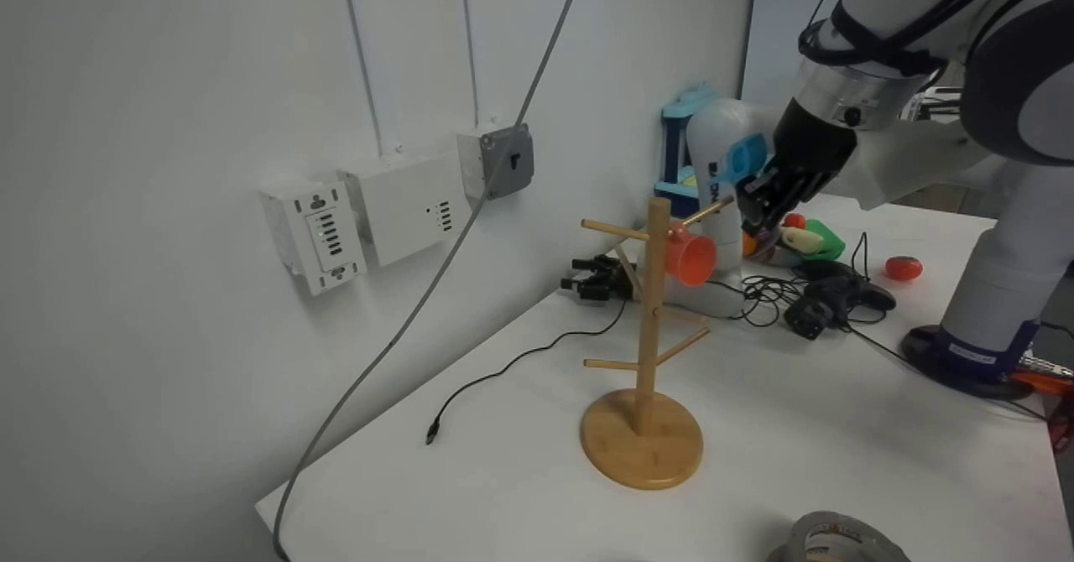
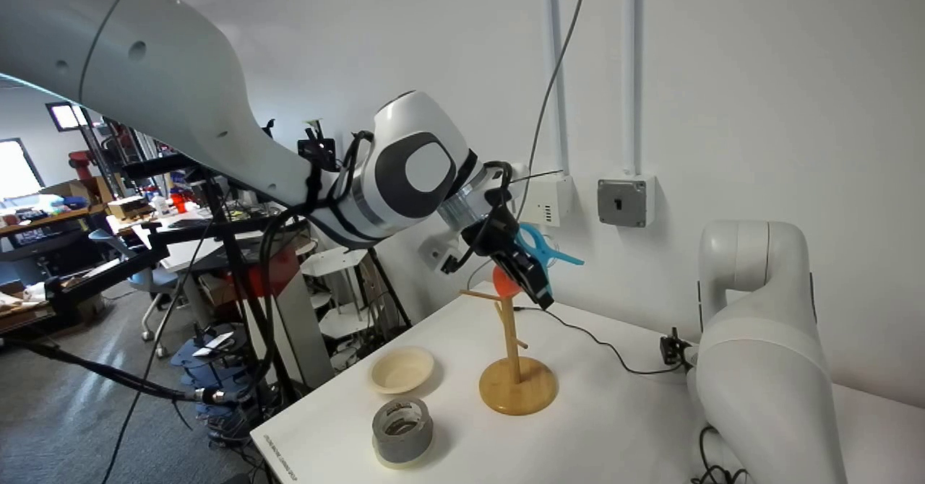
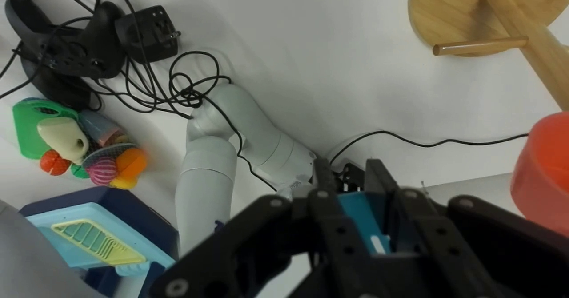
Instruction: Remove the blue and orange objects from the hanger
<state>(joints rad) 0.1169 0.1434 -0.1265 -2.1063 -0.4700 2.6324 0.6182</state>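
1. Holding a looped blue plastic piece (image 2: 547, 253): black two-jawed hand (image 3: 349, 173), clamped on it, blue strip showing between the jaws in the wrist view.
2. Piece looks free of the pale wooden peg hanger (image 1: 651, 319), up near the tip of an upper peg (image 1: 709, 211); touching or apart, cannot tell.
3. Translucent orange plastic cup (image 1: 692, 260) hangs high on the hanger, likely by its handle. That half undone.
4. Main worry: a low swing toward the hanger could hook loop on peg and tip everything; tall post, modest round base (image 1: 621, 453).
5. Piece could twist out and drop to the white worktop (image 1: 503, 478) if gripped only at a narrow part, as seems so.
6. Cup next: pulling across its peg, not along, may jam it.
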